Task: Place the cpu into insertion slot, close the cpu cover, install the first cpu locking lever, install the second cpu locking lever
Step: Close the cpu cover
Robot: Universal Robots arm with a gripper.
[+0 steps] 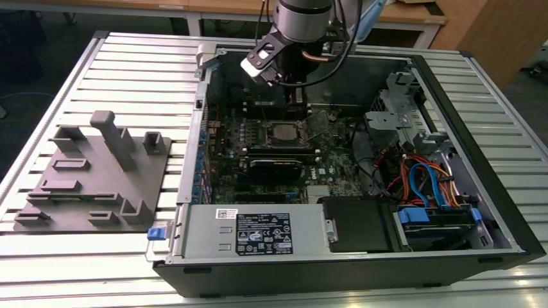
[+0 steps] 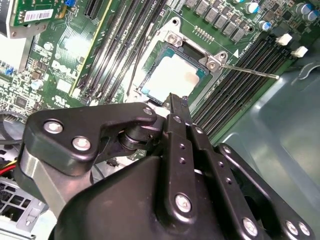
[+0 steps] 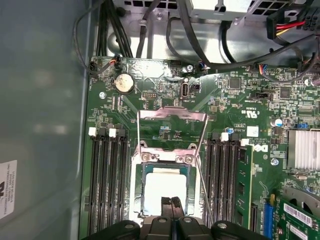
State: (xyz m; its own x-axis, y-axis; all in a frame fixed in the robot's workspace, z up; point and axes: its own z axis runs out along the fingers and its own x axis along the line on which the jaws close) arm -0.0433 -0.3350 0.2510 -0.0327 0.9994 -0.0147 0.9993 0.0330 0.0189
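One step looks done: the cpu [image 3: 165, 190] lies flat in the slot [image 3: 136, 206], its silvery top sitting square inside the rim. The cover [image 3: 172, 127] is swung back off the slot and lies open over the board [image 3: 150, 80], so I judge closing the cover to be the step in hand. Both levers [image 3: 204, 180] are unlatched. The gripper [image 3: 171, 202] hangs over the edge of the cpu farthest from the cover's hinge, its fingers pressed together with nothing between them.

Closing the cover would, I think, call for a push on the frame's free edge, so that it turns on its hinge and drops over the cpu without catching a rod. Fingers held together suit that work.

The first wrist view looks straight down and gives the cover's window, its hinge and the cpu's seating. The second wrist view looks aslant past the gripper's linkage. It shows one of the levers jutting sideways as a thin rod, and the fingertips close over the cpu; whether they touch it I cannot tell. The exterior view gives the whole case [image 1: 256, 282] on the table [image 1: 137, 70], the arm reaching in from above, and a grey fixture [image 1: 94, 179] outside the case at the exterior view's left.
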